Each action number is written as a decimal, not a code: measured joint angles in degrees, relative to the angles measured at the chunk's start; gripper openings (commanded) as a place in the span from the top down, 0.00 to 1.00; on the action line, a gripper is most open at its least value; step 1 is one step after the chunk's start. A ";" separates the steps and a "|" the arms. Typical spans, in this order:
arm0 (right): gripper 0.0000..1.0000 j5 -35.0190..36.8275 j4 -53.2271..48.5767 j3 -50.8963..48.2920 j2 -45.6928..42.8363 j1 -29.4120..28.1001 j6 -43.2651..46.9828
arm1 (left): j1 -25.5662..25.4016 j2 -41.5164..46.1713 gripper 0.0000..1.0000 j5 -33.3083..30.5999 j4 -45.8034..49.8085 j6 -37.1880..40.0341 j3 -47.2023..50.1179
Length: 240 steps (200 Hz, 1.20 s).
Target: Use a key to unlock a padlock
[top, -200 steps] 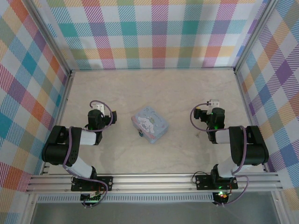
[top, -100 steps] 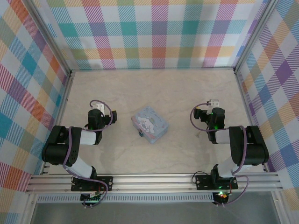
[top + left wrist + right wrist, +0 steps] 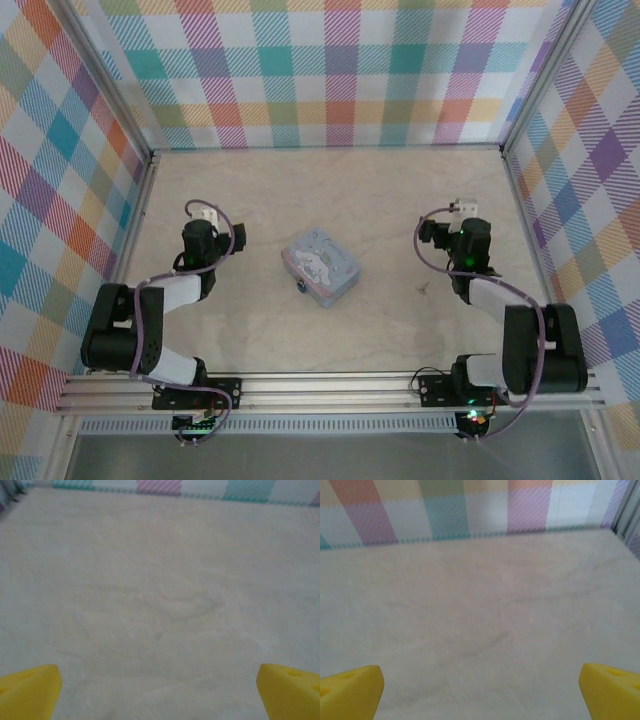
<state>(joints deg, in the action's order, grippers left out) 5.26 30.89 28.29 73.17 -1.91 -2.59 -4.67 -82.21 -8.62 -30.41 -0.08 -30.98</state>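
Tin [image 3: 320,266] is placed mid-tabletop [image 3: 330,190], between left arm [image 3: 182,290] and right arm [image 3: 490,292]. Padlock [image 3: 301,288] is set against the tin's near-left side, touching. A tiny thin item [image 3: 424,288] is laid right of the tin, just beside the right arm.

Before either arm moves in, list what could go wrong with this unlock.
1. The padlock is tiny and sits at the edge of the tin; a grab may shove the tin or knock the padlock away.
2. The left tool and right tool, both open, face bare table, so the first approach lacks close-up guidance.
3. A small speck by the right arm may be the key; it is too small to tell, and easily swept aside.
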 measured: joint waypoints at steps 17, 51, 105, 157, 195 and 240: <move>0.00 -1.22 -4.55 1.97 -4.44 0.00 -2.23 | 0.33 3.15 0.00 -1.05 5.25 -3.39 -3.06; 0.00 -3.21 -19.02 6.62 -12.50 0.15 -16.92 | 3.13 7.89 0.02 0.48 16.57 -18.49 -9.77; 0.10 -18.93 -33.94 9.70 -13.88 -0.44 -30.23 | 3.17 2.82 0.08 20.63 29.75 -28.30 -18.95; 0.24 -24.52 -40.50 6.93 -14.97 -11.56 -38.10 | -4.90 -5.46 0.18 33.40 35.71 -29.88 -22.71; 0.27 -24.61 -40.06 4.31 -11.37 -20.90 -43.78 | -10.80 -11.67 0.20 37.22 37.40 -28.52 -28.72; 0.30 -24.52 -34.10 4.28 -2.49 -26.69 -48.78 | -14.32 -15.85 0.22 39.43 39.08 -27.06 -30.71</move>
<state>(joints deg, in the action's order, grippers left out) -19.27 -3.20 32.58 70.67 -28.60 -51.37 -18.98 -98.06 30.81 8.67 -27.14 -61.69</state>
